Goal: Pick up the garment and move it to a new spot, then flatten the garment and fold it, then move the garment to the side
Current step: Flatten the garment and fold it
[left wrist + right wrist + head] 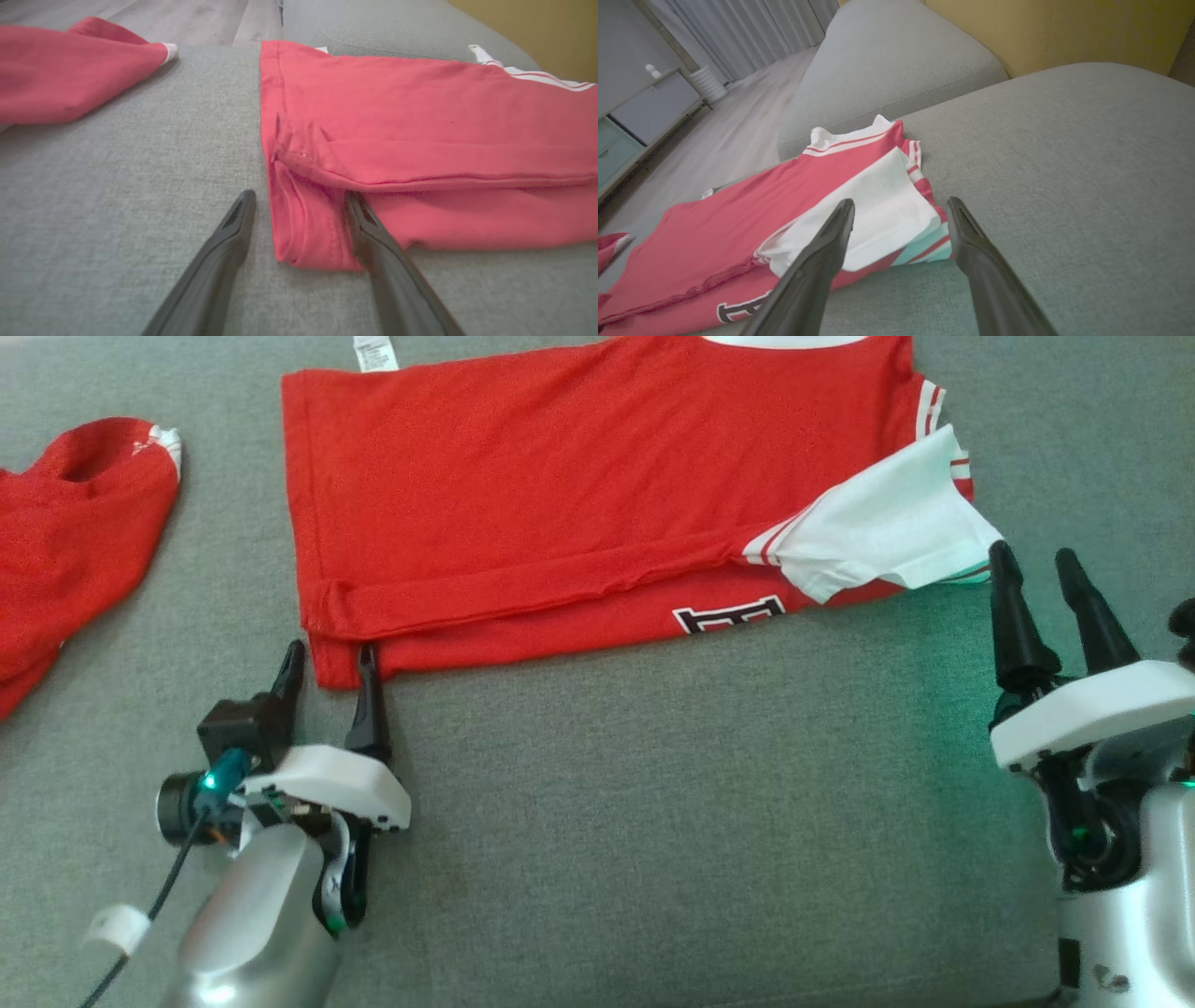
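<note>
**Jaws.** The left gripper (pixel 331 653) stands wide open and holds nothing. The near left corner of the shirt (pixel 523 495) lies between its fingers. The right gripper (pixel 1032 555) is also spread and empty, with its tips just beside the end of the white sleeve (pixel 887 532).

**Location.** The shirt lies flat on the grey sofa (pixel 653 803), folded once lengthwise, with its collar to the right. A second red garment (pixel 75 523) lies well apart at the far left.

**Handling, as judged.** The shirt is a light, limp knit with no stiffness. The folded layers are likely to slide over one another, so a pinch should take every layer at the hem corner and at the sleeve end together.

**Views.** The left wrist view shows the stacked hem layers at the corner between the left gripper (pixel 300 196) fingers, which the head view flattens. The right wrist view looks past the right gripper (pixel 901 203) to the sofa back and a yellow wall (pixel 1041 28). The head view alone gives both grippers at once.
</note>
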Controlling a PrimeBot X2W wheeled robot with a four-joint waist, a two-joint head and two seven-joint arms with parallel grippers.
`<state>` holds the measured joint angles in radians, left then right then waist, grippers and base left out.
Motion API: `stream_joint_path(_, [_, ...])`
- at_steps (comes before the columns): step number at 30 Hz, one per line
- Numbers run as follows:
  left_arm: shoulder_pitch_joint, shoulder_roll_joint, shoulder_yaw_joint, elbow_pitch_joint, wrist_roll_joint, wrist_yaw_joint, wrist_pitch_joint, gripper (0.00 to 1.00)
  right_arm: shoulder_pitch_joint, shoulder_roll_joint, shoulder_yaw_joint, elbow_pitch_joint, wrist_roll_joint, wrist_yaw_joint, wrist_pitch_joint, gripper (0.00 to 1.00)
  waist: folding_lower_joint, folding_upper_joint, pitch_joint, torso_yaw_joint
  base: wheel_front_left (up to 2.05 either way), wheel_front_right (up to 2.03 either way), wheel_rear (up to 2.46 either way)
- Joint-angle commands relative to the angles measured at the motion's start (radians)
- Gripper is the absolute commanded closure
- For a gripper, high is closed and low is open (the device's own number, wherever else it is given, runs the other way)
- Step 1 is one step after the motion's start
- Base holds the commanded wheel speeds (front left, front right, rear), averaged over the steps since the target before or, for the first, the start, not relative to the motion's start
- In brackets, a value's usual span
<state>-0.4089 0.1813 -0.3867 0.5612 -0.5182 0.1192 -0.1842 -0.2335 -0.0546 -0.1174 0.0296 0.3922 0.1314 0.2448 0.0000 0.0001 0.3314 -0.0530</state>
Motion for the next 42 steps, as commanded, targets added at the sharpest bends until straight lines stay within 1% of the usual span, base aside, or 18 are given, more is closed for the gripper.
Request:
stream_joint_path(1, [-0.034, 0.019, 0.028, 0.009, 0.005, 0.013, 0.018, 0.0, -0.005, 0.001, 0.027, -0.024, -0.018, -0.001, -0.008, 0.0, 0.0, -0.0001, 0.008, -0.008, 0.0, 0.0, 0.0])
stream_joint_path(3, [-0.046, 0.012, 0.03, 0.038, -0.003, 0.016, 0.032, 0.0, -0.009, 0.002, 0.029, -0.008, -0.05, -0.001, -0.009, 0.0, 0.0, -0.0001, 0.012, -0.011, 0.0, 0.0, 0.0])
stream_joint_path(4, [-0.05, 0.008, 0.028, 0.05, -0.006, 0.016, 0.038, 0.12, -0.015, 0.002, 0.026, 0.002, -0.075, -0.001, -0.012, 0.0, 0.0, -0.0001, 0.015, -0.011, 0.0, 0.0, 0.0])
stream_joint_path(5, [-0.055, 0.006, 0.028, 0.058, -0.008, 0.016, 0.037, 0.62, -0.023, 0.003, 0.025, 0.013, -0.098, -0.001, -0.015, 0.0, 0.0, -0.0001, 0.017, -0.011, 0.0, 0.0, 0.0])
stream_joint_path(6, [-0.058, 0.004, 0.027, 0.07, -0.009, 0.016, 0.04, 1.0, -0.034, 0.003, 0.021, 0.024, -0.118, -0.001, -0.018, 0.0, 0.0, -0.0001, 0.02, -0.01, 0.0, 0.0, 0.0])
stream_joint_path(11, [-0.073, -0.011, 0.02, 0.103, -0.015, 0.006, 0.029, 1.0, -0.11, 0.004, -0.001, 0.1, -0.222, -0.001, -0.026, 0.0, 0.0, -0.0001, 0.035, 0.006, 0.0, 0.0, 0.0])
stream_joint_path(18, [-0.089, -0.033, 0.002, 0.124, -0.023, -0.028, 0.006, 1.0, -0.215, 0.004, -0.055, 0.264, -0.283, -0.001, -0.005, 0.0, 0.0, -0.0001, 0.046, 0.04, 0.0, 0.0, 0.0])
stream_joint_path(19, [-0.091, -0.035, 0.0, 0.127, -0.023, -0.03, 0.003, 1.0, -0.225, 0.004, -0.063, 0.295, -0.291, -0.001, 0.009, 0.0, 0.0, -0.0001, 0.047, 0.043, 0.0, 0.0, 0.0])
stream_joint_path(21, [-0.094, -0.04, -0.005, 0.134, -0.024, -0.036, -0.001, 1.0, -0.234, 0.004, -0.075, 0.362, -0.322, -0.001, 0.073, 0.0, 0.0, -0.0001, 0.045, 0.051, 0.0, 0.0, 0.0])
stream_joint_path(22, [-0.094, -0.04, -0.005, 0.134, -0.024, -0.036, -0.001, 1.0, -0.234, 0.004, -0.075, 0.362, -0.322, -0.001, 0.073, 0.0, 0.0, -0.0001, 0.045, 0.051, 0.0, 0.0, 0.0])
stream_joint_path(24, [-0.095, -0.044, -0.009, 0.14, -0.026, -0.041, -0.004, 1.0, -0.24, 0.004, -0.078, 0.402, -0.326, -0.001, 0.12, 0.0, 0.0, -0.0001, 0.041, 0.057, 0.0, 0.0, 0.0])
stream_joint_path(25, [-0.095, -0.045, -0.01, 0.143, -0.028, -0.044, -0.005, 1.0, -0.241, 0.004, -0.075, 0.414, -0.324, -0.001, 0.134, 0.46, 0.0, -0.0001, 0.039, 0.058, 0.0, 0.0, 0.0])
stream_joint_path(26, [-0.093, -0.046, -0.01, 0.146, -0.031, -0.047, -0.007, 1.0, -0.241, 0.004, -0.068, 0.419, -0.32, -0.001, 0.14, 1.0, 0.0, -0.0001, 0.035, 0.059, 0.0, 0.0, 0.0])
stream_joint_path(28, [-0.083, -0.044, -0.009, 0.153, -0.041, -0.059, -0.01, 1.0, -0.229, 0.004, -0.051, 0.416, -0.302, -0.001, 0.139, 1.0, 0.0, -0.0001, 0.018, 0.057, 0.0, 0.0, 0.0])
stream_joint_path(31, [-0.063, -0.038, -0.006, 0.137, -0.054, -0.074, -0.014, 1.0, -0.204, 0.004, -0.056, 0.378, -0.28, -0.001, 0.121, 1.0, 0.0, -0.0001, -0.01, 0.054, 0.0, 0.0, 0.0])
stream_joint_path(35, [-0.009, -0.021, -0.002, 0.075, -0.07, -0.076, -0.003, 1.0, -0.125, 0.004, -0.069, 0.257, -0.257, -0.001, 0.132, 1.0, 0.0, -0.0001, -0.056, 0.055, 0.0, 0.0, 0.0])
stream_joint_path(39, [0.084, 0.014, -0.002, -0.048, -0.084, -0.056, 0.047, 1.0, -0.002, 0.004, -0.086, 0.099, -0.241, -0.001, 0.19, 1.0, 0.0, -0.0001, -0.099, 0.053, 0.0, 0.0, 0.0])
stream_joint_path(42, [0.175, 0.052, 0.0, -0.165, -0.088, -0.014, 0.1, 1.0, 0.099, 0.004, -0.103, -0.006, -0.222, -0.001, 0.246, 1.0, 0.0, -0.0001, -0.117, 0.053, 0.0, 0.0, 0.0])
